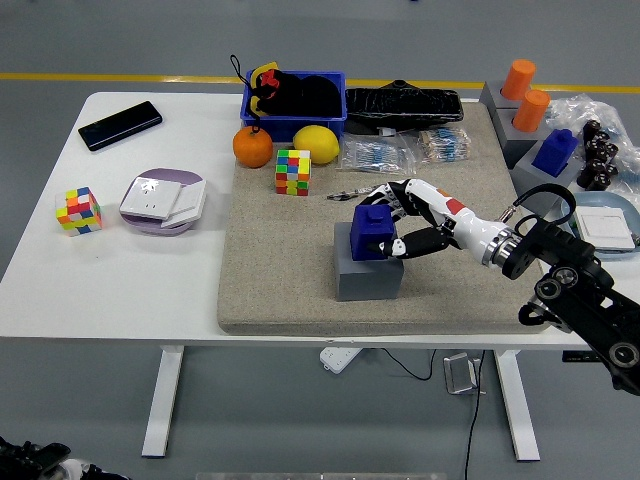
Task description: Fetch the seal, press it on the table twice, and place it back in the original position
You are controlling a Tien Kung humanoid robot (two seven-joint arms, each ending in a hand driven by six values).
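Seal (373,232) looks like rigid, light plastic; we've got our right hand (408,222) wrapped around its blocky sides atop the grey base (368,274).

A black phone (120,125) lies at the white table's (90,290) far-left corner, with a colour cube (79,210) beside a white device on a lilac plate (162,200). On the grey mat (290,290), an orange (253,147), lemon (316,143) and second cube (293,172) sit before a blue bin (294,103) holding what appear to be black pouches.
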